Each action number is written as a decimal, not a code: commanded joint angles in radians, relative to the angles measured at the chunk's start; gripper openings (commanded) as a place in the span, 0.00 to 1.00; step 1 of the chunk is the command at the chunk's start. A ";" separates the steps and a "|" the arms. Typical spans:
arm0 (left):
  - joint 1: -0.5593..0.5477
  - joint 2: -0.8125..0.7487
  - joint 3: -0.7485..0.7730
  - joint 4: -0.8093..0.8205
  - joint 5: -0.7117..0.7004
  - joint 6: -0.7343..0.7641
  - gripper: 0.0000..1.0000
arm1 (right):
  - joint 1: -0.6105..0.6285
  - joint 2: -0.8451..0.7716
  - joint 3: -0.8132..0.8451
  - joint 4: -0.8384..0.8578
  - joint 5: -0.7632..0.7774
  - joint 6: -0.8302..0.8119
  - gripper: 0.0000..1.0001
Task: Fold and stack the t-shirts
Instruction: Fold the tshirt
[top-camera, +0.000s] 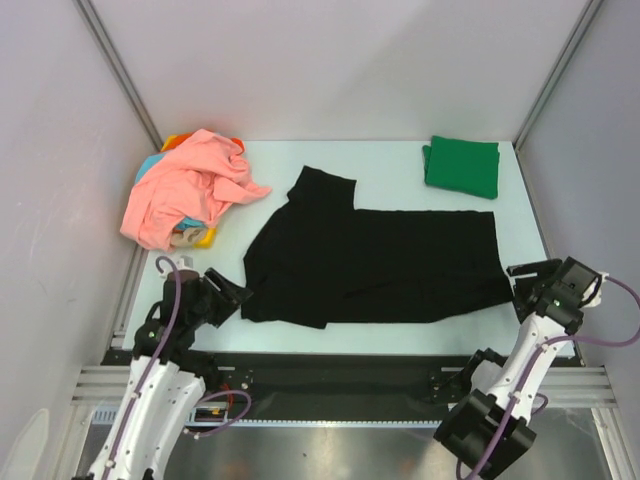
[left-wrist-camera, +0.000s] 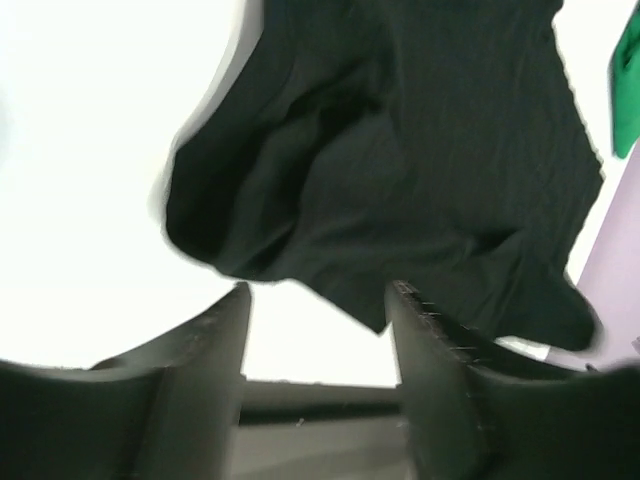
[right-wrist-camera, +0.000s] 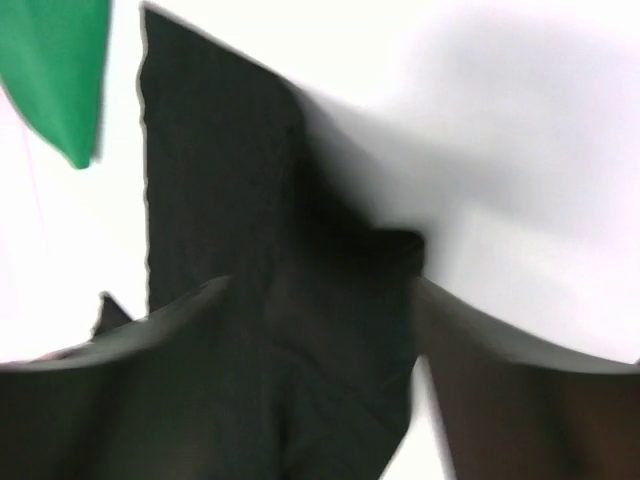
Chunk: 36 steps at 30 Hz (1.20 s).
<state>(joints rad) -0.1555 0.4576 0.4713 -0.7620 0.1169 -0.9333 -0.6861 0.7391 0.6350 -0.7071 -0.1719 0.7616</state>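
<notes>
Centrally on the table (top-camera: 400, 165) lies the black shirt (top-camera: 380, 260), spread flat with its long side running left to right. One flap juts toward the far side at its left end. Its near left edge is rumpled into soft folds.

The left gripper (top-camera: 238, 293) sits at the shirt's near left corner. Its wrist view shows the fingers (left-wrist-camera: 200, 350) spread apart with nothing between them, and the cloth lies just beyond their tips.

The right gripper (top-camera: 518, 285) is at the shirt's near right corner. Its wrist view is blurred, but the fingers (right-wrist-camera: 190, 320) stand wide apart, with black cloth lying under the gap and not pinched.

A green shirt (top-camera: 462, 166) rests folded at the far right, apart from the black one. At the far left a pink shirt (top-camera: 185, 190) is heaped over orange, teal and yellow cloth.
</notes>
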 joint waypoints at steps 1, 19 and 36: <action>0.005 -0.106 0.047 -0.180 0.043 -0.012 0.66 | -0.079 -0.001 -0.015 -0.032 -0.124 -0.025 0.88; -0.118 0.897 0.622 0.389 -0.105 0.384 0.80 | 0.422 0.192 0.216 0.178 0.026 -0.116 0.95; -0.059 2.116 2.000 0.265 0.064 0.470 0.79 | 0.755 0.010 0.132 0.193 0.009 -0.146 0.94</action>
<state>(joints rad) -0.2508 2.5401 2.4454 -0.5282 0.1089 -0.4377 0.0284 0.7921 0.7723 -0.5365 -0.1818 0.6353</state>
